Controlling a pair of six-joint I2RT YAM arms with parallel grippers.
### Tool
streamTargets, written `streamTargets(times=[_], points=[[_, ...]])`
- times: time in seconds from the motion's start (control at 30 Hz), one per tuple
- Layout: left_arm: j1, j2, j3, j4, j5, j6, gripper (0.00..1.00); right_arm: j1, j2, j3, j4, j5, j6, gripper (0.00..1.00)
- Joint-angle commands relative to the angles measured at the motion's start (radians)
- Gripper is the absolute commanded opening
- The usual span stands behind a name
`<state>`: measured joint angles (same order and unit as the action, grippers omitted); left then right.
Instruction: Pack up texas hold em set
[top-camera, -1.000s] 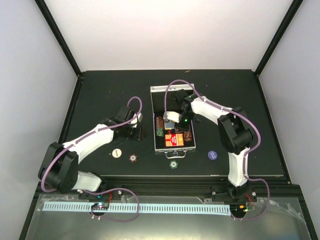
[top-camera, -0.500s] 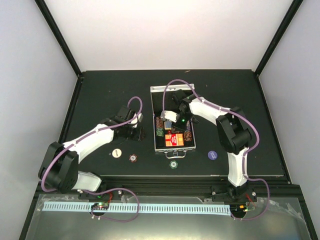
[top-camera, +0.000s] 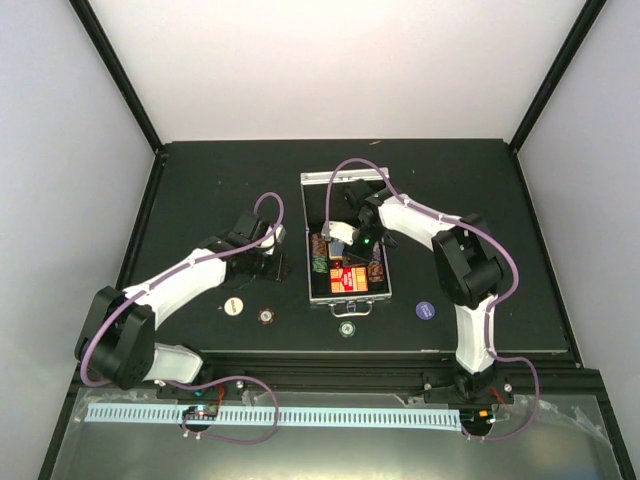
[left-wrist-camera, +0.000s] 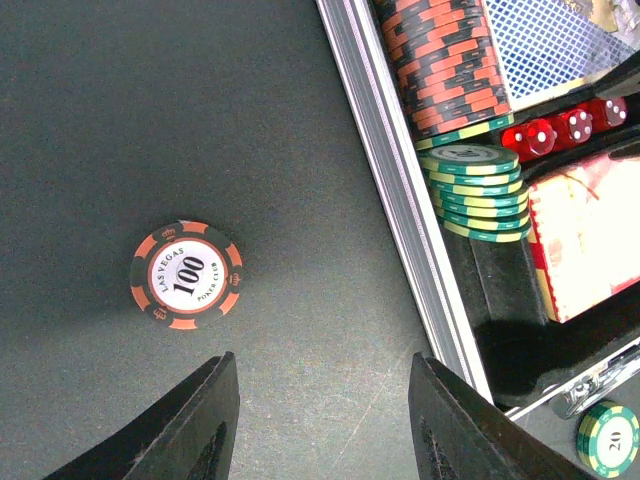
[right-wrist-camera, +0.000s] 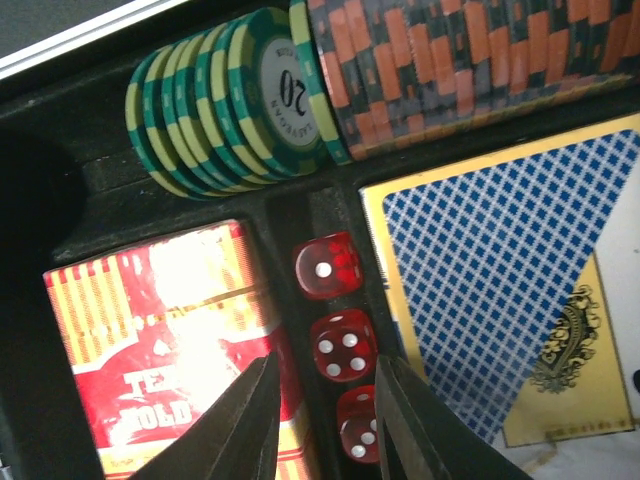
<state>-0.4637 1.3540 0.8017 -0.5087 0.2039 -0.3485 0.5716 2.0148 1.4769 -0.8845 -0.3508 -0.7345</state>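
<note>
Texas hold em chip (left-wrist-camera: 186, 275): maroon 100, on desk (left-wrist-camera: 100, 120), left of briefcase (left-wrist-camera: 392, 200).
Left gripper (left-wrist-camera: 322, 365): jaws wide, chip just ahead, nearer arm.
Right gripper (right-wrist-camera: 328, 365): jaws narrowly parted above dice (right-wrist-camera: 342, 345).

The black table (top-camera: 200, 190) carries the briefcase (top-camera: 347, 303), cream chip (top-camera: 233, 306), maroon chip (top-camera: 266, 317), green chip (top-camera: 345, 328), purple chip (top-camera: 425, 310).

Bright, even light from above; the wrist views are crisp, the top view small.

We see the pale walls (top-camera: 340, 70) washed almost white over the dark table (top-camera: 200, 180). In the right wrist view, glare bleaches the red card box (right-wrist-camera: 180, 300). The lone chip (left-wrist-camera: 186, 275) casts only a faint, soft shadow.
</note>
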Motion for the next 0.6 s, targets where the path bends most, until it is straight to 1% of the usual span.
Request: streamTargets(times=[0.0,0.2,0.33,0.43,0.57], points=[[0.008,-0.023,0.002,-0.006,0.000,-0.004,0.49,0.001,-0.036,0.020,-0.052,-0.050,-0.006,0.30],[0.008,-0.031,0.006,-0.036,-0.017,-0.011,0.51,0.001,-0.138,-0.035,-0.080,-0.063,-0.037,0.34],[0.010,-0.029,0.028,-0.119,-0.084,-0.027,0.59,0.001,-0.222,-0.105,-0.093,-0.056,-0.070,0.40],[0.012,-0.041,0.036,-0.169,-0.117,-0.033,0.63,0.001,-0.283,-0.156,-0.105,-0.049,-0.089,0.44],[0.017,-0.053,0.045,-0.249,-0.165,-0.047,0.64,0.001,-0.340,-0.214,-0.109,-0.030,-0.107,0.46]])
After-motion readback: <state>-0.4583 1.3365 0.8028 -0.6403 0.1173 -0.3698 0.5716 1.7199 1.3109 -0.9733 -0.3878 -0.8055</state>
